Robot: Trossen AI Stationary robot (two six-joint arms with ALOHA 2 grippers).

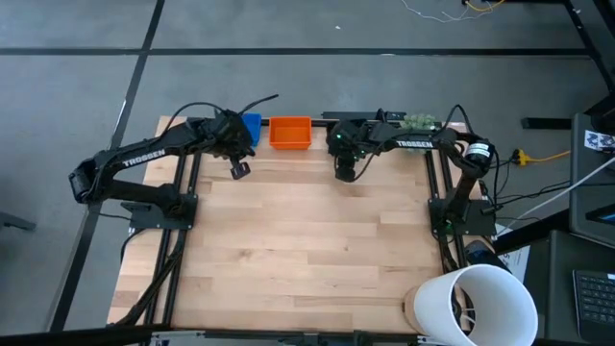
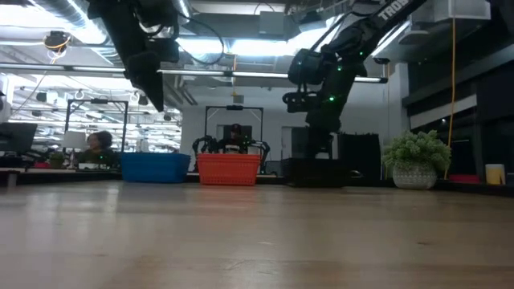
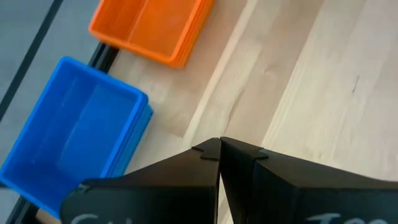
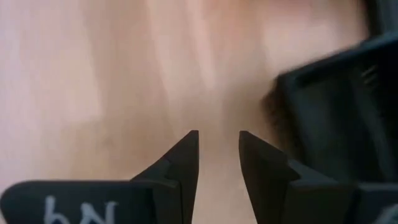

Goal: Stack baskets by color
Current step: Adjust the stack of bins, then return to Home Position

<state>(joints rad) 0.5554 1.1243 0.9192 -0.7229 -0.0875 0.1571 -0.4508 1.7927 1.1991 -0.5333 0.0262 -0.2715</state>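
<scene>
A blue basket (image 1: 250, 127) and an orange basket (image 1: 289, 133) stand side by side on their bottoms at the table's far edge; doubled rims on each (image 3: 74, 130) (image 3: 152, 28) suggest nested stacks. Right of them stands a black basket (image 2: 317, 172), seen close in the right wrist view (image 4: 336, 106). My left gripper (image 1: 238, 170) hangs shut (image 3: 219, 149) above bare wood, just near of the blue basket. My right gripper (image 1: 346, 175) is open (image 4: 217, 140) above the table beside the black basket, with nothing between its fingers.
A small green plant (image 2: 414, 156) in a pot stands at the far right corner. A large white bucket (image 1: 480, 303) sits at the near right corner. The wooden tabletop (image 1: 307, 250) stretches bare from the baskets toward the near edge.
</scene>
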